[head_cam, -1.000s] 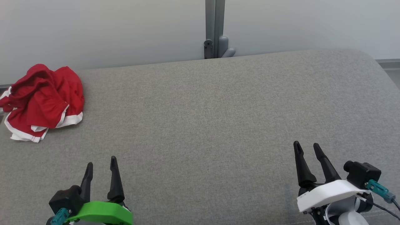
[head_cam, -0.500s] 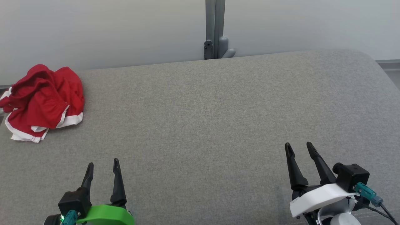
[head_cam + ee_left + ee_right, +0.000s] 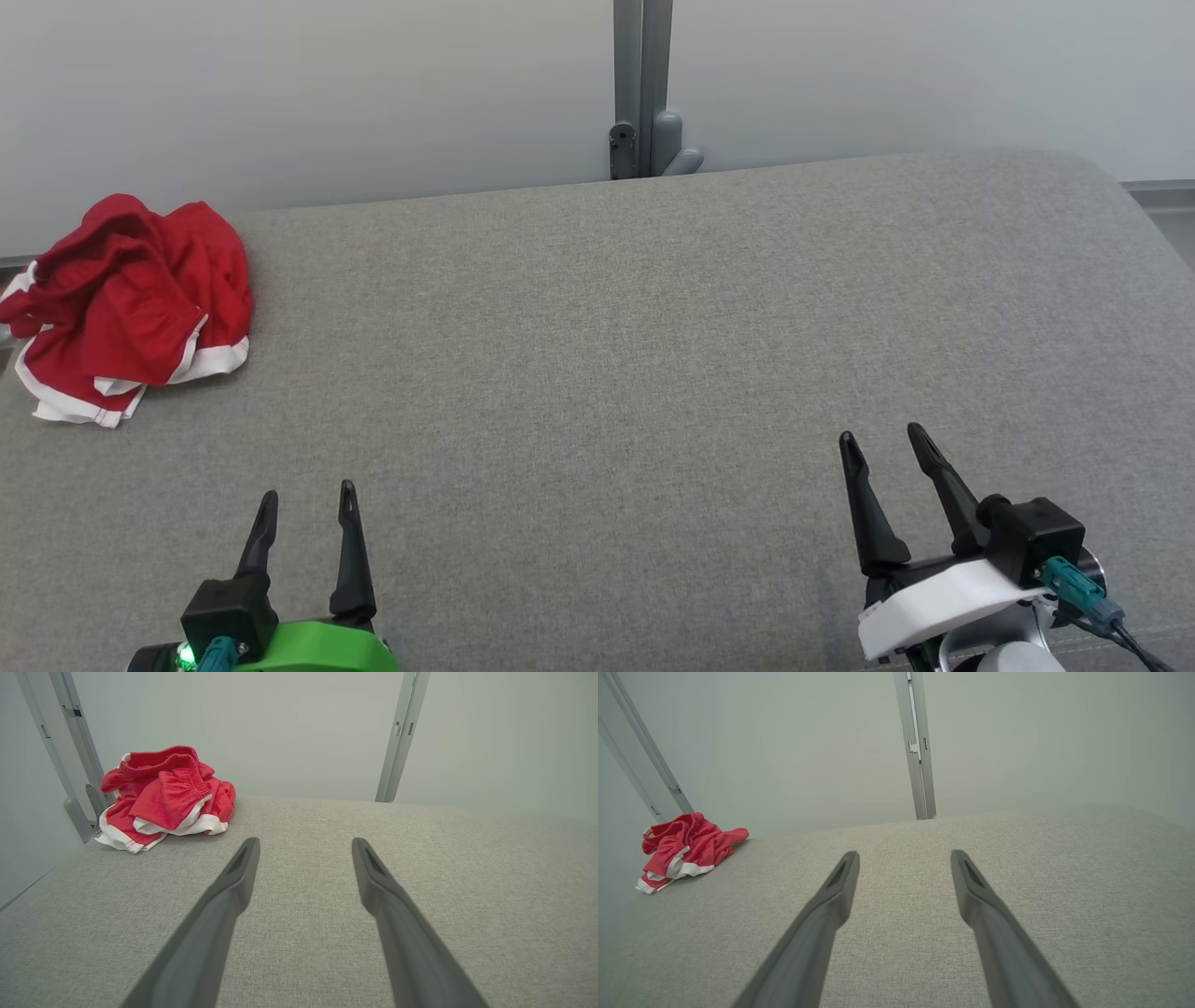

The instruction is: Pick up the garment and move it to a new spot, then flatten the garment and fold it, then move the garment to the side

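Red garment [image 3: 126,299] with white trim, bunched in a heap at the far left corner of the grey padded surface [image 3: 597,355] — not yet lifted. Left gripper [image 3: 308,492] at the near edge, jaws apart and empty, well short of the heap; being on that side, it is probably the arm to reach. Right gripper [image 3: 881,434], likewise spread and empty, well apart — the bare middle likely serves as the new spot.

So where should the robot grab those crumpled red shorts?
Probably the bunched waistband standing up atop the red shorts, pinched from above by the open left pincer, the nearer one. The white hem lies flat on the grey cushion, harder to pinch.
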Robot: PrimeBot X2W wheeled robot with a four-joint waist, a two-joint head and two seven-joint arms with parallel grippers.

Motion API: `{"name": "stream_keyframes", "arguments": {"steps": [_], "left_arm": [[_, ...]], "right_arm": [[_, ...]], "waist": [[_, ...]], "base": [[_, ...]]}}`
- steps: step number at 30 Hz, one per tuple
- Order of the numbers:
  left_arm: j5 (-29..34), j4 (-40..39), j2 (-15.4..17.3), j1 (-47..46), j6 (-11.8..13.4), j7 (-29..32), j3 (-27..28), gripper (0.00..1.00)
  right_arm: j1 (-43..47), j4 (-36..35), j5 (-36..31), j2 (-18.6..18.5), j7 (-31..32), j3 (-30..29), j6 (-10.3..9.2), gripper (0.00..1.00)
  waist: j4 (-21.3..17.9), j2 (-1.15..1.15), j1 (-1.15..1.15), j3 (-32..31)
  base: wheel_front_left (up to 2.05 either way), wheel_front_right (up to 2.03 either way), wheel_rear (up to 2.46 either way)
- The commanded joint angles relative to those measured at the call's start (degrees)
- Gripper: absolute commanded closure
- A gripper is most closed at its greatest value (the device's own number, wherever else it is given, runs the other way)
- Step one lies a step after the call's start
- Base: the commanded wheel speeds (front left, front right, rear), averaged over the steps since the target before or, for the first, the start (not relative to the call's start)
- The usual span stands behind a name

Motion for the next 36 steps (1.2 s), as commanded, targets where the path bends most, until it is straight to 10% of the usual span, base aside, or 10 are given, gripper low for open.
{"name": "stream_keyframes", "arguments": {"steps": [1, 36], "left_arm": [[0.37, -0.04, 0.04, 0.5, -0.27, -0.52, 0.34, 0.0], [2.79, 0.31, -0.24, 0.24, -0.95, -1.43, 0.03, 0.0]], "right_arm": [[0.48, -0.46, -1.28, -0.32, -0.68, 0.26, 0.02, 0.0], [0.3, -0.54, -4.48, -0.34, -2.52, 0.19, 0.02, 0.0]], "waist": [[0.0, 0.5, 0.0, -0.01], [-0.01, 0.56, 0.0, 0.23]], "base": [[0.0, 0.0, 0.0], [0.0, 0.0, 0.0]]}}
